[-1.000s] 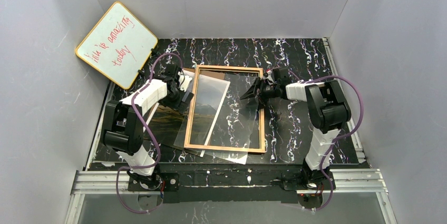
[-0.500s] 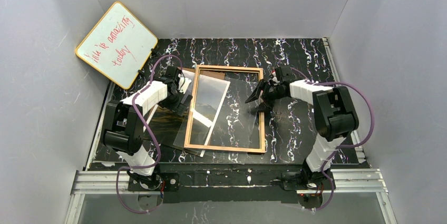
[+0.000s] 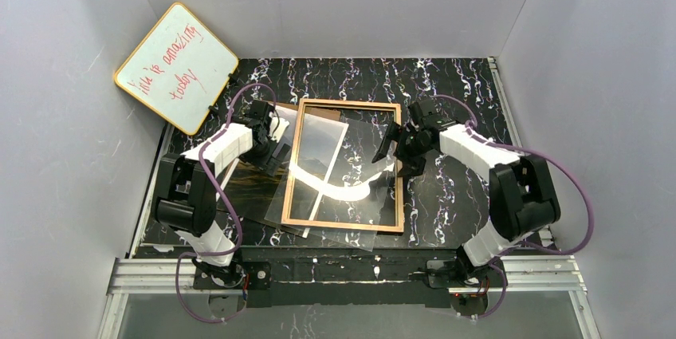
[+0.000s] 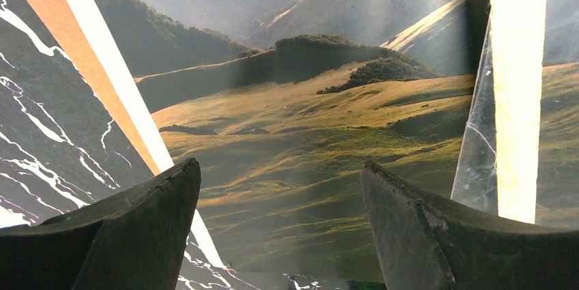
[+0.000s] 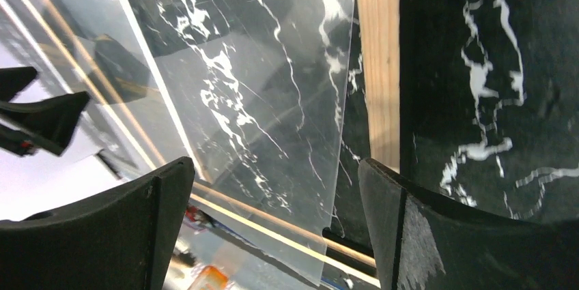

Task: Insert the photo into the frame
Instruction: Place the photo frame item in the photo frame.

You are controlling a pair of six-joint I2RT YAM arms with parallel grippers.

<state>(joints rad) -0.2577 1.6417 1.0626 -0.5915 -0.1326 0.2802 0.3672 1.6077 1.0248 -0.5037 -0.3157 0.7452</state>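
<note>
At the 3 o'clock rail of the frame, the right gripper is hovering wide and empty, while at 9 o'clock the left gripper is hanging slightly less wide over the photo, which is lying partly under the frame.

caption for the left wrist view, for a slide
Open left gripper poised over the photo, frame edge at right.

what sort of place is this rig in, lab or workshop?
Probably a lab robot cell: grey walls box in a marble-patterned tabletop, left arm and right arm are mounted along an aluminium rail at its near edge, a whiteboard leans in the corner.
</note>
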